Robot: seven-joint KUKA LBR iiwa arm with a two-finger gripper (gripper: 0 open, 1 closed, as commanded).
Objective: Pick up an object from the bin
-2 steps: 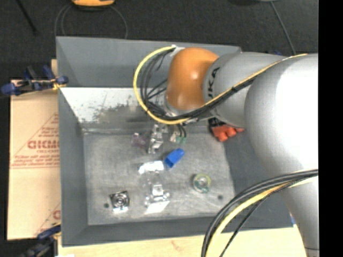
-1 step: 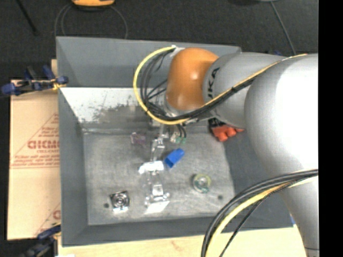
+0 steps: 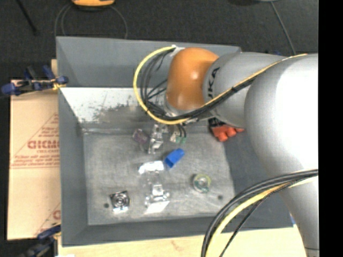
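**CANDIDATE PARTS AND GRASP POINTS, FRONT TO BACK**

Front row: a square metal fitting [image 3: 119, 201], a bright metal clip [image 3: 157, 194] and a round clear disc [image 3: 201, 183] lie well apart on the floor of the bin [image 3: 102, 159]. All three are judged rigid and slick; grip them across flat sides.

Middle: a white piece [image 3: 151, 168] lies just beside a blue block [image 3: 173, 157]. The block looks like light, stiff plastic and is best taken across its long faces.

Back: the tool [image 3: 156, 139] sits low between a small purple piece [image 3: 140, 137] and a small green piece [image 3: 180, 138], the nearest candidates. Both are probably light and easily nudged. Whether the tool is wide or narrow cannot be told.

A red piece [image 3: 224, 132] lies by the right wall.

The floor is scuffed bare metal, likely slippery. Room is ample in front and tighter at the back wall.
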